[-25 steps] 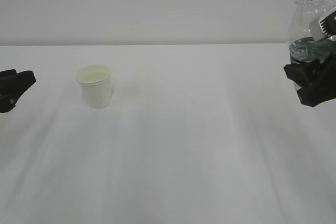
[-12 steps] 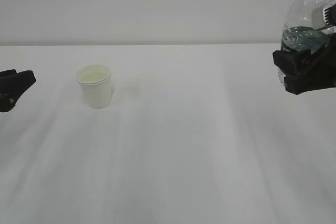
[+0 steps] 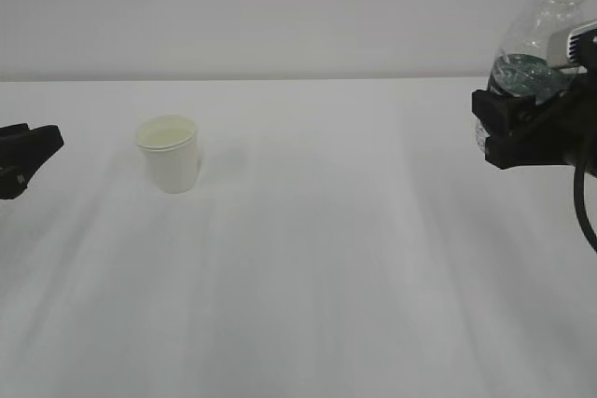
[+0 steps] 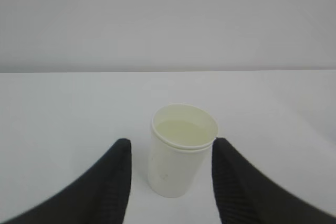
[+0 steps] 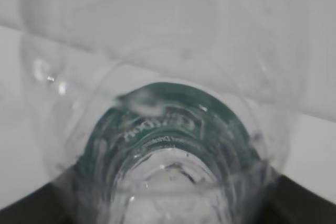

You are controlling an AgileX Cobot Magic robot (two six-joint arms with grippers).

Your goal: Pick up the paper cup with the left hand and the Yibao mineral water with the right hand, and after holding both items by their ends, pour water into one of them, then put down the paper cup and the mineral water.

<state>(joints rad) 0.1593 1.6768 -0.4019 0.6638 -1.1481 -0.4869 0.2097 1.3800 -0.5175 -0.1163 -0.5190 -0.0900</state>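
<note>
White tabletop fills most of the exterior view, running back to a pale grey wall that meets it in a straight horizontal line. At the right edge of that view, the right hand, a black robot gripper with a grey-white ribbed part at its wrist and a dark cable looping below, hangs in the air above the table with its jaws clamped on the lower body of the Yibao mineral water, a small clear ribbed plastic bottle with a dark green label; the bottle is lifted clear of the surface, leans slightly with its capless neck up and to the right, and its label sits just above the jaws. The right wrist view looks along the bottle from very close, showing the green label ring and white print through the clear plastic, with the black gripper body at the lower corners. At the far left edge of the exterior view, the left hand, a black two-pronged gripper, hovers above the table, its prongs spread apart and holding nothing. The left wrist view shows its two black fingers apart on either side of the paper cup, without touching it. This small white tapered paper cup, with rolled rim and pale yellowish inside, stands upright on the table, left of centre, near the left hand and well apart from the bottle.
</note>
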